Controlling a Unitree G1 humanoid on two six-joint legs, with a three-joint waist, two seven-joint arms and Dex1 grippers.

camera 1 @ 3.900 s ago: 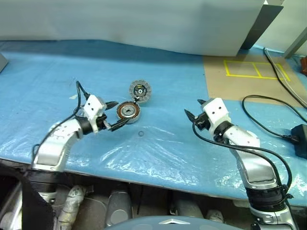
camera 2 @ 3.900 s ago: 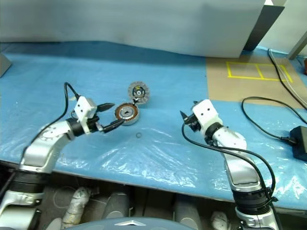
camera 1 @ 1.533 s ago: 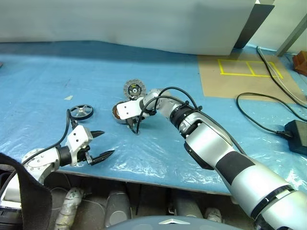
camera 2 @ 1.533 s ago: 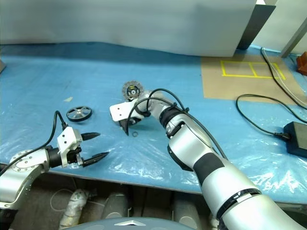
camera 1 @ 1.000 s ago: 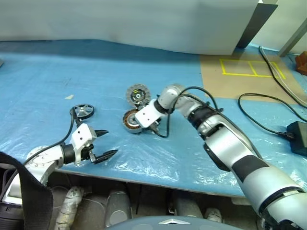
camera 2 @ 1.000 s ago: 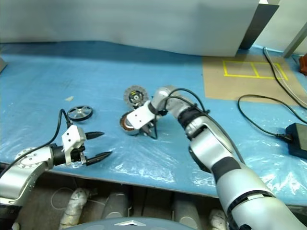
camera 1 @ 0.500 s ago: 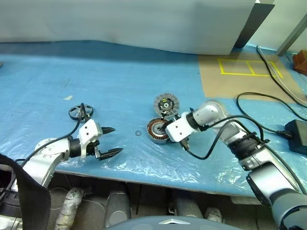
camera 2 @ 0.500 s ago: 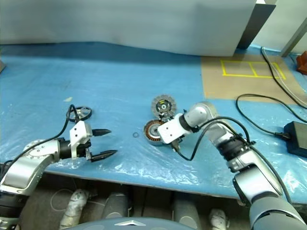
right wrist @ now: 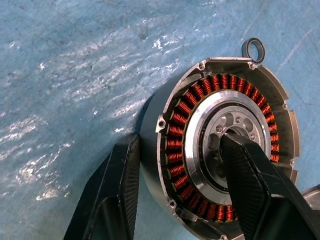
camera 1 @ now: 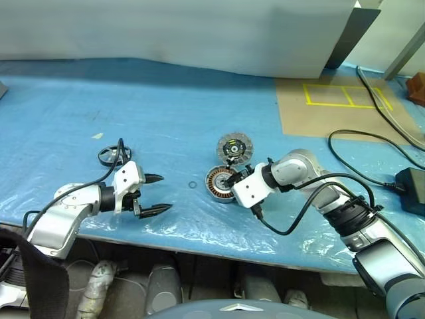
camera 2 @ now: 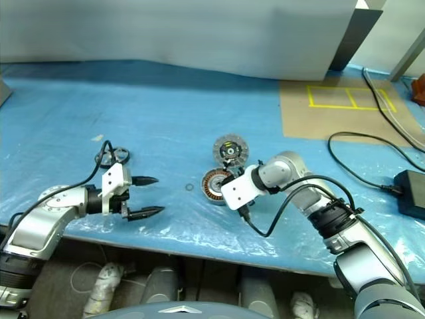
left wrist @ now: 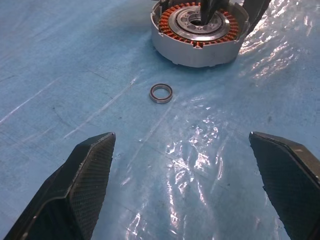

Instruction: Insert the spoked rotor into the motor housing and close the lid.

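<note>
The motor housing (camera 1: 218,185), a grey puck with copper windings, lies on the blue sheet in mid-table. Its lid (camera 1: 234,147), a ribbed disc with a yellow mark, stands tilted up just behind it, joined at the edge. My right gripper (camera 1: 228,181) is shut on the motor housing (right wrist: 225,145): one finger (right wrist: 250,185) stands in the hub and the other finger (right wrist: 115,195) is outside the wall. The spoked rotor (camera 1: 111,157) lies flat at the left, behind my left arm's cable. My left gripper (camera 1: 158,193) hovers open and empty, pointing toward the housing (left wrist: 199,31).
A small loose ring (camera 1: 192,185) lies on the sheet between the two grippers, also the ring (left wrist: 161,93). Black cables (camera 1: 372,143) and a power adapter (camera 1: 415,189) lie at the right. A brown board with yellow tape (camera 1: 332,106) sits at the back right.
My right gripper has dragged the housing and its lid to the right, away from the rotor and past the small ring. The left gripper stays open, now lower and nearer the front edge.
</note>
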